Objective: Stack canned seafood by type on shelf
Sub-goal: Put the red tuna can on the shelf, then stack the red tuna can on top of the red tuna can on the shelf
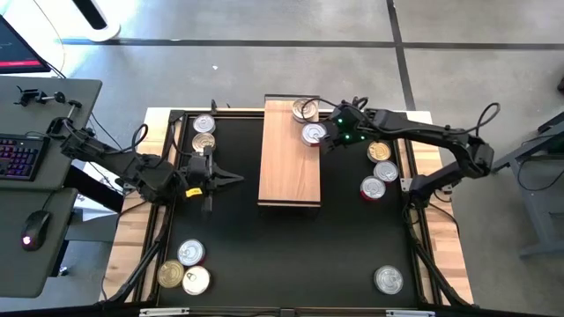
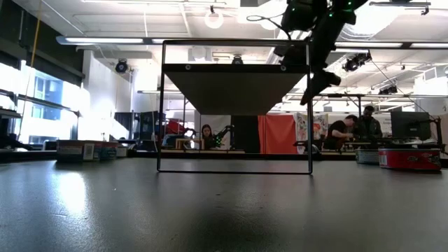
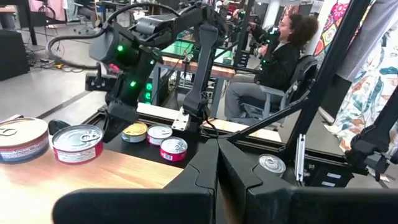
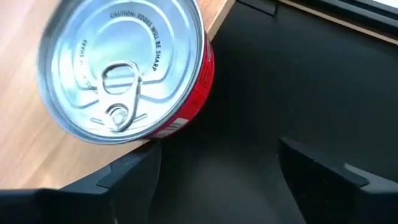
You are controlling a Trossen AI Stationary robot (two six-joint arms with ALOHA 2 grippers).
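Observation:
The wooden shelf (image 1: 289, 154) stands raised on a black frame (image 2: 234, 87) mid-table. Two tins sit flat on its far right part: a silver-lidded, red-sided tin (image 1: 315, 134) at the right edge, overhanging it slightly (image 4: 124, 68), and a second tin (image 1: 305, 109) behind it. Both also show in the left wrist view (image 3: 78, 143) (image 3: 22, 140). My right gripper (image 1: 333, 136) (image 4: 217, 180) is open just right of the red-sided tin, which lies ahead of its fingertips, not between them. My left gripper (image 1: 231, 180) (image 3: 217, 152) is shut and empty, left of the shelf.
Loose tins lie on the black tabletop: two at the far left (image 1: 204, 132), three at the near left (image 1: 187, 269), three right of the shelf (image 1: 381, 172), one at the near right (image 1: 389, 280). People sit in the room beyond the table (image 3: 280, 56).

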